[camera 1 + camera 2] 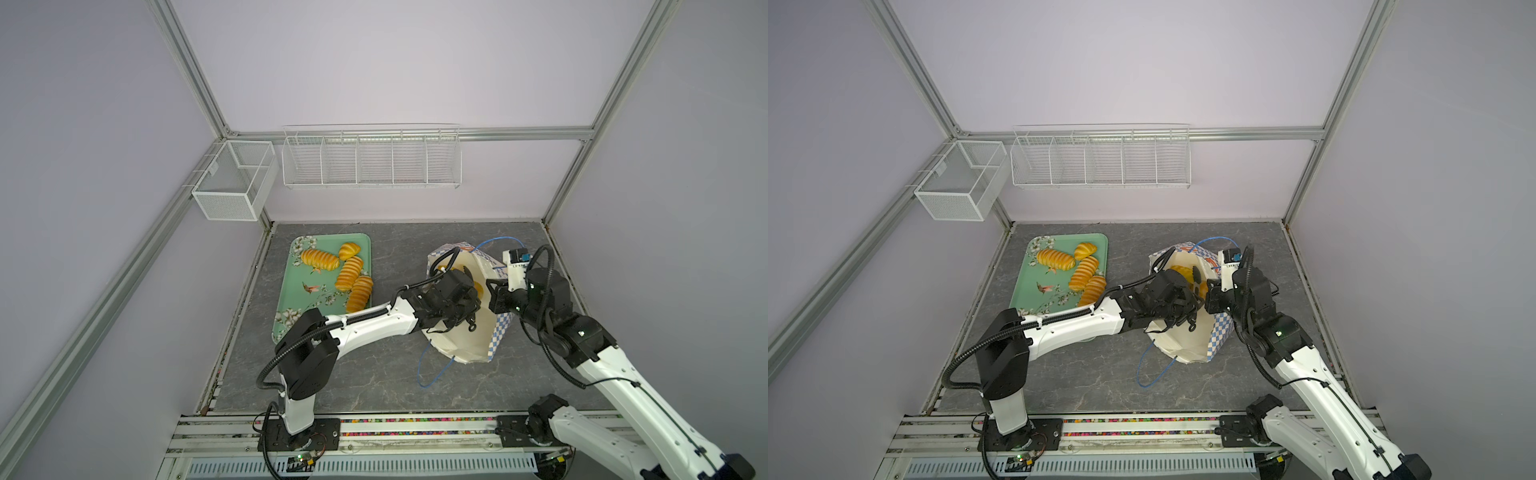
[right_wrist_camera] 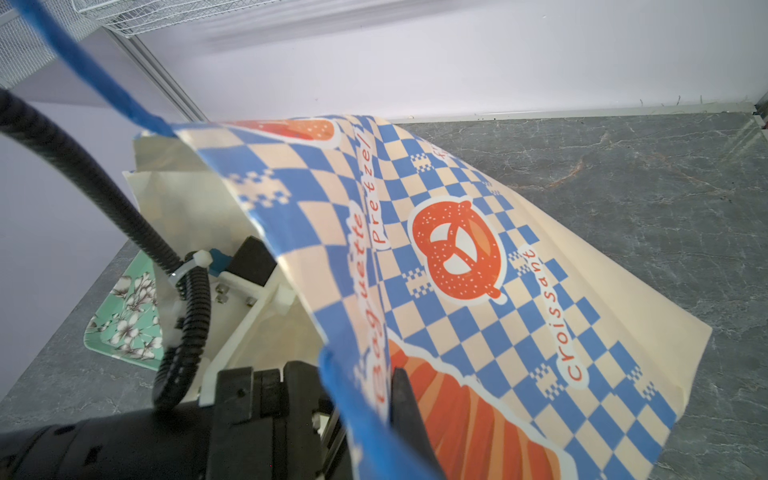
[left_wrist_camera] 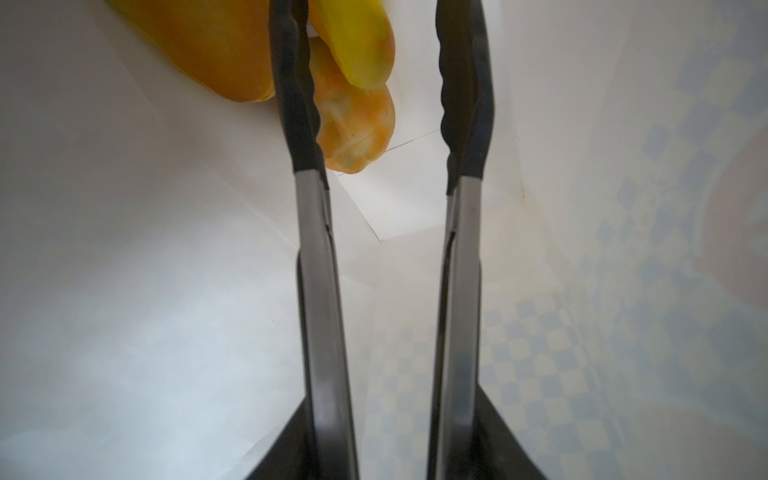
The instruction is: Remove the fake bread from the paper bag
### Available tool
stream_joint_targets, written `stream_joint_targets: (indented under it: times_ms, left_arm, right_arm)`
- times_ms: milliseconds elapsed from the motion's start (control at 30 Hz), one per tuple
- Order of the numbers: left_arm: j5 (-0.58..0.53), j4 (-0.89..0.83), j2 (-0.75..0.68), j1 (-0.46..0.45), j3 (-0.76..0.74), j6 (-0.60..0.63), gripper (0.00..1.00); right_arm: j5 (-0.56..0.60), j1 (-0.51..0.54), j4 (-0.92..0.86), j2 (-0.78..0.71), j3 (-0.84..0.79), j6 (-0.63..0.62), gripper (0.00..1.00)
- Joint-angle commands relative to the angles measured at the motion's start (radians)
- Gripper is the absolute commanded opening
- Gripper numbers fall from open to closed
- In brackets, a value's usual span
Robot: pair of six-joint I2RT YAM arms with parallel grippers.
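Four loaves: fake bread (image 1: pixel 348 274) sitting on the green tray (image 1: pixel 291 286), more lying inside the paper bag (image 1: pixel 465 340)
Left claw (image 3: pixel 376 95): reaching into the bag, tongs spread beside a bun, gripping nothing
Right claw (image 2: pixel 365 399): pinching the bag's rim
Bench (image 1: pixel 374 382): bag standing upright, mouth gaping

The right claw (image 2: pixel 365 399) pinches the paper bag (image 2: pixel 478 291) rim above the tabletop (image 2: pixel 644 187).

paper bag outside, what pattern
Blue-and-cream checks with orange pretzel prints on the paper bag; right wrist view shows it best.
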Motion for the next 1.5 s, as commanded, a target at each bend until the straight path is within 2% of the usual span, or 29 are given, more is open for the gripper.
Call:
stream_joint_targets:
  times_ms: [0, 233, 367, 567, 700, 833, 1033, 1167, 1467]
  left_arm:
    - [0.02, 0.025, 0.035, 0.016, 0.048, -0.016, 0.45]
    - [0.038, 0.052, 0.031, 0.028, 0.009, -0.035, 0.45]
    - [0.052, 0.072, 0.03, 0.046, -0.023, -0.033, 0.42]
    - [0.058, 0.057, 0.006, 0.066, -0.031, 0.011, 0.24]
    - [0.047, 0.053, -0.038, 0.064, -0.057, 0.016, 0.1]
    - [0.029, 0.025, -0.1, 0.06, -0.087, 0.039, 0.0]
    - [0.031, -0.009, -0.228, 0.054, -0.171, 0.074, 0.0]
    - [0.01, -0.077, -0.305, 0.046, -0.203, 0.152, 0.0]
    - [0.092, -0.22, -0.372, 0.014, -0.217, 0.326, 0.0]
  right_arm:
    - [-0.036, 0.006, 0.037, 0.01, 0.026, -0.002, 0.07]
    - [-0.05, 0.006, 0.037, 0.022, 0.032, 0.002, 0.07]
    - [-0.048, 0.006, 0.037, 0.02, 0.031, 0.002, 0.07]
    - [-0.038, 0.006, 0.029, 0.012, 0.03, -0.003, 0.07]
    - [-0.042, 0.007, 0.032, 0.012, 0.034, -0.004, 0.07]
    - [-0.033, 0.007, 0.031, 0.014, 0.035, -0.009, 0.07]
    - [-0.022, 0.006, 0.028, 0.023, 0.036, -0.018, 0.07]
    - [-0.015, 0.006, 0.023, 0.035, 0.046, -0.027, 0.07]
    - [0.0, 0.006, 0.006, 0.065, 0.07, -0.032, 0.07]
